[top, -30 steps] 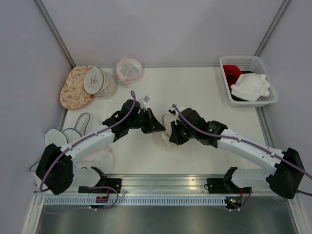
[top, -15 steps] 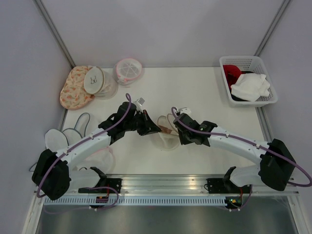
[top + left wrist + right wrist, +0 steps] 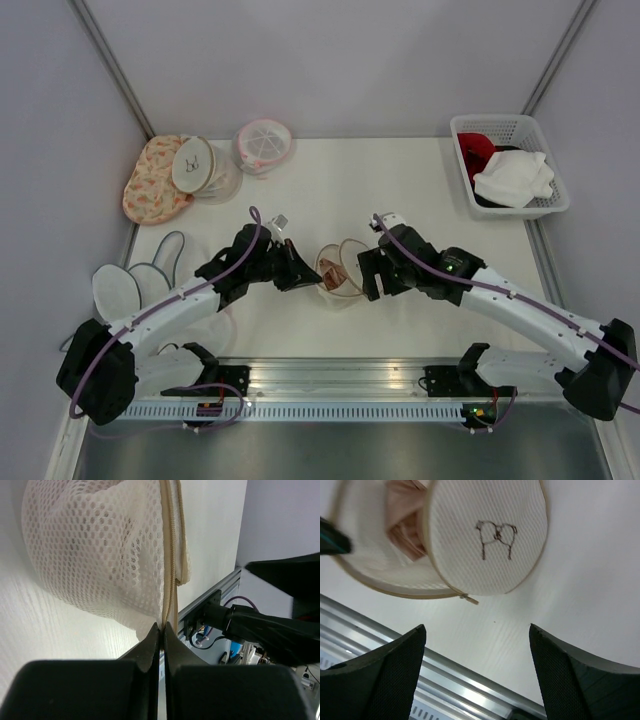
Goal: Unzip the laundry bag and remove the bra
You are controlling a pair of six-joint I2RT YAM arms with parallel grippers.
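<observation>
While my left end effector [image 3: 161, 629] grips the bag [image 3: 95, 555] rim, my right end effector [image 3: 476, 630] hangs released. Just ahead of it, the bra [image 3: 406, 525] shows.

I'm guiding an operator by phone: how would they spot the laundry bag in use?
On the table, look near the centre, midway between the two arms. The round cream mesh laundry bag gapes open on a pinkish bra, the left tool pinching its rim; its lookalike sits back-left, untouched.

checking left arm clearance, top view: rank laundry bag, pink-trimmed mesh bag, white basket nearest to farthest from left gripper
1. laundry bag: table centre, pinched by left gripper
2. pink-trimmed mesh bag: back, left of centre
3. white basket: back right corner
</observation>
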